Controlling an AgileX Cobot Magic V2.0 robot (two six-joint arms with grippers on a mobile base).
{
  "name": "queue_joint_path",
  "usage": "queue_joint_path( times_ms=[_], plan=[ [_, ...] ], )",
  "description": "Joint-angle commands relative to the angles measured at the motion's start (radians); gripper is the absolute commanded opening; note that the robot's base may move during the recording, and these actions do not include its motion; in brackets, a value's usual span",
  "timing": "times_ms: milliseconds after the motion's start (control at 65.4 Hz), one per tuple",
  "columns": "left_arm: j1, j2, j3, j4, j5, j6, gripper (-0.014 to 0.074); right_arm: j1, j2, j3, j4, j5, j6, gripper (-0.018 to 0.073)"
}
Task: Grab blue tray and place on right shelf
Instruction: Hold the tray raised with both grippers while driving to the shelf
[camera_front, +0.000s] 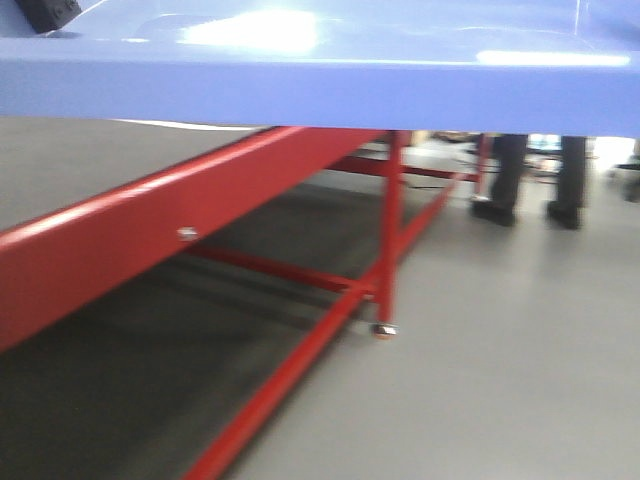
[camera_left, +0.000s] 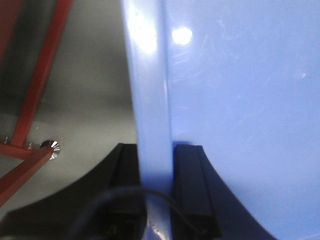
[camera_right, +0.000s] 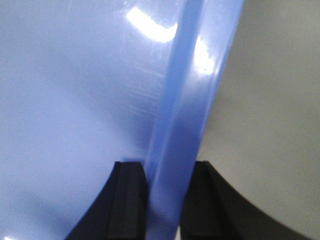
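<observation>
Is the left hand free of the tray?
No, the left hand is shut on the blue tray, pinching its rim from both sides.

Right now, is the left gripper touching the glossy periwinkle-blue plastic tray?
Touching. Left wrist view: left gripper pinches blue tray rim, jaws pressed on both sides.

Light from above is making white glare patches on the glossy blue tray (camera_front: 300, 90) in all three views. The front view is looking soft and smeared, and the red frame (camera_front: 120, 240) and a person's legs (camera_front: 540, 180) are appearing blurred. A dark shadow is lying on the floor (camera_front: 500, 350) under the frame. The left end effector (camera_left: 156, 155) and the right end effector (camera_right: 167, 170) are showing dark and out of focus.
</observation>
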Motion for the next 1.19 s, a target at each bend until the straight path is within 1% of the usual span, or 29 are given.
queue_joint_path(
  times_ms=[0, 1178],
  plan=[
    [-0.002, -0.023, -0.022, 0.035, 0.102, 0.031, -0.0048, -0.002, -0.018, -0.031, -0.058, -0.038, -0.031, 0.0071],
    [-0.002, -0.023, -0.022, 0.035, 0.102, 0.031, -0.0048, -0.002, -0.018, -0.031, -0.058, -0.036, -0.031, 0.0071]
  ],
)
